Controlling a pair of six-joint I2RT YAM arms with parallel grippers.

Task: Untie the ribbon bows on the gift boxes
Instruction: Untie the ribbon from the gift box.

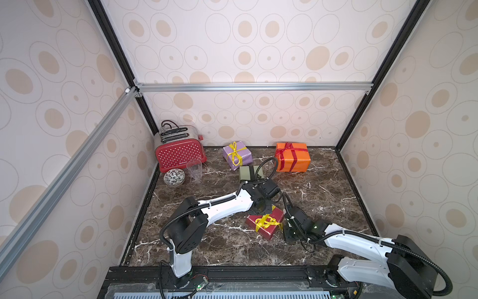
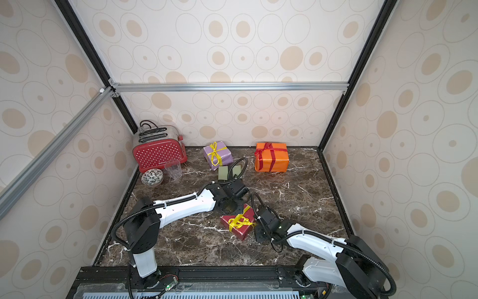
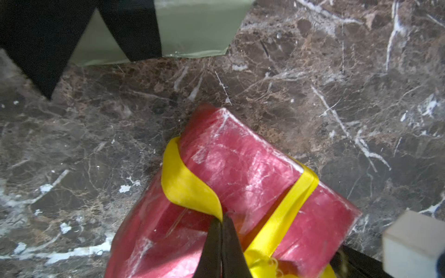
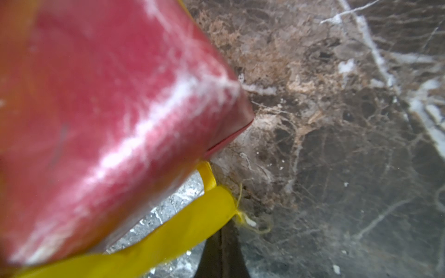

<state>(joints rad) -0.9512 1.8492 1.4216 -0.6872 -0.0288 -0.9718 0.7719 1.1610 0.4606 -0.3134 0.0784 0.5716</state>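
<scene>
- The red box lies near the centre, on the near side; its yellow ribbon is tied.
- The left gripper is clamped on one tail, the right gripper on another end.
- The light box may slide or lift with the pull, so the knot stays.
- Satin may slip from the fingers.

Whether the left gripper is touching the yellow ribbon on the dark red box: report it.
Touching. In the left wrist view the left gripper is shut, pinching a strand of the yellow ribbon at its tips, above the dark red box.
</scene>
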